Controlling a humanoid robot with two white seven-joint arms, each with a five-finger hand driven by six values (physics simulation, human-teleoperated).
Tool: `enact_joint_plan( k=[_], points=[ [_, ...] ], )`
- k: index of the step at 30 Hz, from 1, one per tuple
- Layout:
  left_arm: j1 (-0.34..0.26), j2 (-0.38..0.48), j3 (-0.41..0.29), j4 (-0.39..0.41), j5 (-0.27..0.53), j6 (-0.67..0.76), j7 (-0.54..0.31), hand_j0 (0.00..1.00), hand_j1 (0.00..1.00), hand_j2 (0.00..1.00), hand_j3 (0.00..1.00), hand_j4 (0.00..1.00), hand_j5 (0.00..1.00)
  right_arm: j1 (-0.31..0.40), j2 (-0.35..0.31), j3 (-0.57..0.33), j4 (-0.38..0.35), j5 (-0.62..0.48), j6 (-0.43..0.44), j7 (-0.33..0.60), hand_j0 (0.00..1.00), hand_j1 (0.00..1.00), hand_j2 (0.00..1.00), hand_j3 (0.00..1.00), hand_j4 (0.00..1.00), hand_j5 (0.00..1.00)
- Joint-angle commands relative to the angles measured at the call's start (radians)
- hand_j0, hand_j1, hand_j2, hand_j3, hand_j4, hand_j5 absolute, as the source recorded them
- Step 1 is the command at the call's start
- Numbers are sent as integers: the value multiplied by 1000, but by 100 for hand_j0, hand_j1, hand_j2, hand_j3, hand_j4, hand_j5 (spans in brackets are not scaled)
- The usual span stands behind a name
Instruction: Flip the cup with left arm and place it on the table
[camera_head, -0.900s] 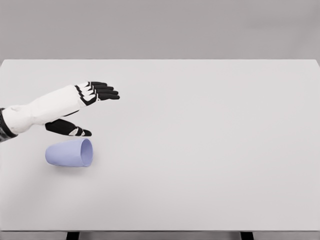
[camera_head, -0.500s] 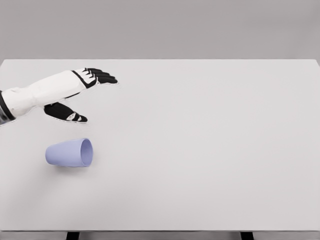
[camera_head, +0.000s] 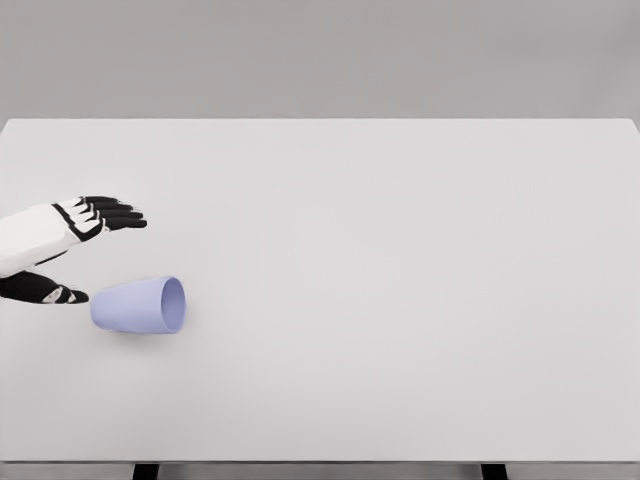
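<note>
Cup (camera_head: 140, 306) on its side, left hand (camera_head: 70, 245) beside

light: bright, even | shadows: faint, soft | glare: slight | focus: sharp throughout

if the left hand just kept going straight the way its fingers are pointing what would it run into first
Probably nothing. The left hand is open, its fingers pointing right across the bare table. The cup, lying on its side, sits nearer the camera than that line, just by the thumb, though depth is hard to judge.
</note>
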Motion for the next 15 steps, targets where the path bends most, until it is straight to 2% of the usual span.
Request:
enact_joint_plan(
  k=[1, 2, 3, 4, 5, 6, 14, 15],
  points=[
    [5, -51, -3, -1, 28, -4, 2, 100, 100, 100, 100, 100, 100, 0, 0, 0, 0, 1, 0, 0, 100, 100, 100, 100, 100, 100],
    [20, -77, -3, -1, 34, -4, -14, 100, 100, 100, 100, 100, 100, 0, 0, 0, 0, 0, 0, 0, 100, 100, 100, 100, 100, 100],
    [23, -96, -6, 1, 83, -4, -23, 100, 100, 100, 100, 100, 100, 0, 0, 0, 0, 0, 0, 0, 100, 100, 100, 100, 100, 100],
    [35, -94, -12, -1, 178, -4, -66, 100, 100, 100, 100, 100, 100, 0, 0, 0, 0, 0, 0, 0, 100, 100, 100, 100, 100, 100],
    [55, -99, -11, -1, 292, -4, -190, 100, 100, 100, 100, 100, 100, 2, 0, 0, 0, 0, 0, 0, 100, 100, 100, 100, 100, 100],
    [55, -103, -9, -1, 324, -4, -215, 100, 100, 100, 100, 100, 100, 0, 0, 0, 0, 0, 0, 0, 100, 100, 100, 100, 100, 100],
    [64, -138, -14, 1, 332, -4, -213, 100, 100, 100, 100, 100, 100, 0, 0, 0, 0, 0, 0, 0, 100, 100, 100, 100, 100, 100],
    [64, -143, -14, 1, 331, 44, -222, 100, 100, 100, 100, 100, 100, 0, 0, 0, 0, 0, 0, 0, 100, 100, 100, 100, 100, 100]
  ],
)
